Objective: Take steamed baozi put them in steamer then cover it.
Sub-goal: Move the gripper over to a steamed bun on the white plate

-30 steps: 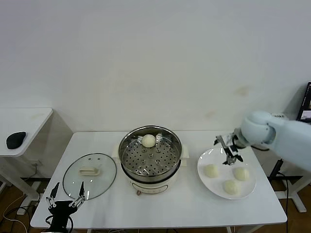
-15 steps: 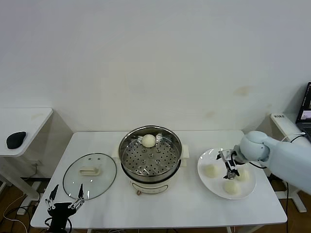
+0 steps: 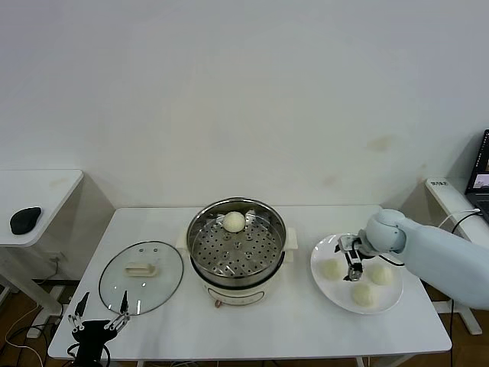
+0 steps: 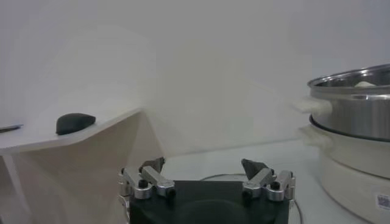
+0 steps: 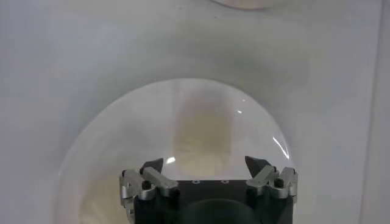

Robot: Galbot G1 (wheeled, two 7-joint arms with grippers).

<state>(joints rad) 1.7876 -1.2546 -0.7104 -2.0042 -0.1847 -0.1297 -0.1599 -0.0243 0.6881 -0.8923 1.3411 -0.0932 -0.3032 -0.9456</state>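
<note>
Steel steamer stands at desk centre with one baozi on its tray at twelve o'clock. Three buns remain on the white plate, at three o'clock from the steamer. Right claw hovers over the plate, spread wide and empty; the nearest bun lies just toward nine o'clock of it. Left claw hangs parked, open, by the cover.

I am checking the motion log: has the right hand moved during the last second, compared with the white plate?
Yes. The right hand came almost straight down to just over the white plate's middle, among the buns.
</note>
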